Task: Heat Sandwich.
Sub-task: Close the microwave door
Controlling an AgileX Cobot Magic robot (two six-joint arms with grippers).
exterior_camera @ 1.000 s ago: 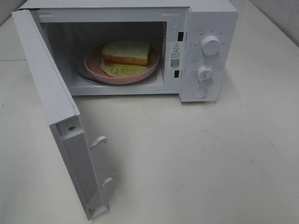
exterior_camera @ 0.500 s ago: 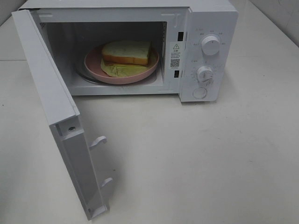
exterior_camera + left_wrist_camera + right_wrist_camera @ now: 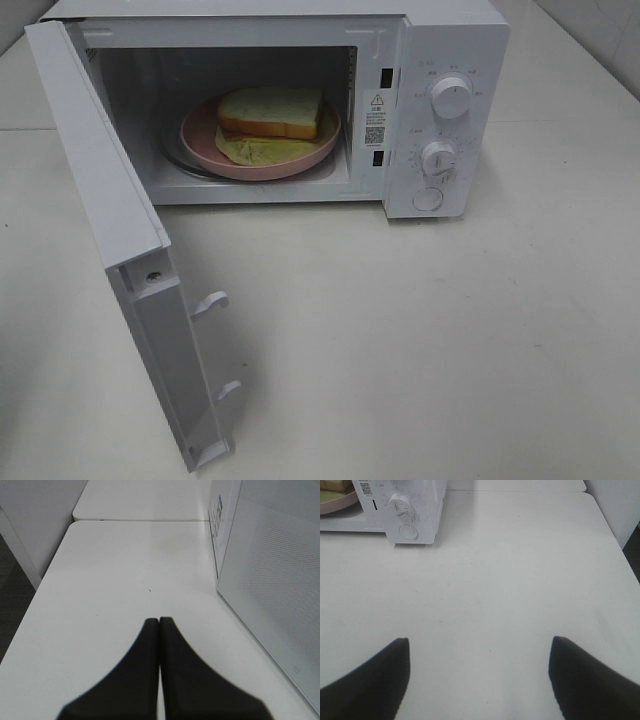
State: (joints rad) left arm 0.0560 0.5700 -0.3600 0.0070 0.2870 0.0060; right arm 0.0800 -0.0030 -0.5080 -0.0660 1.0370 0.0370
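Left gripper (image 3: 159, 624): just pressed together on nothing, beside the door (image 3: 270, 580).
Right gripper (image 3: 480, 641): spread, empty.
Sandwich (image 3: 270, 112): unmoved on the pink plate (image 3: 200, 140) inside the microwave (image 3: 455, 40), at 12 o'clock.
Meaning: loading judged done; door expected to be pushed shut.

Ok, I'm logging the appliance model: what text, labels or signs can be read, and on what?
Sticker on the microwave's front frame: a warning triangle and a QR code; its print too small to read.
Markings around the upper knob and lower knob: too small to read.
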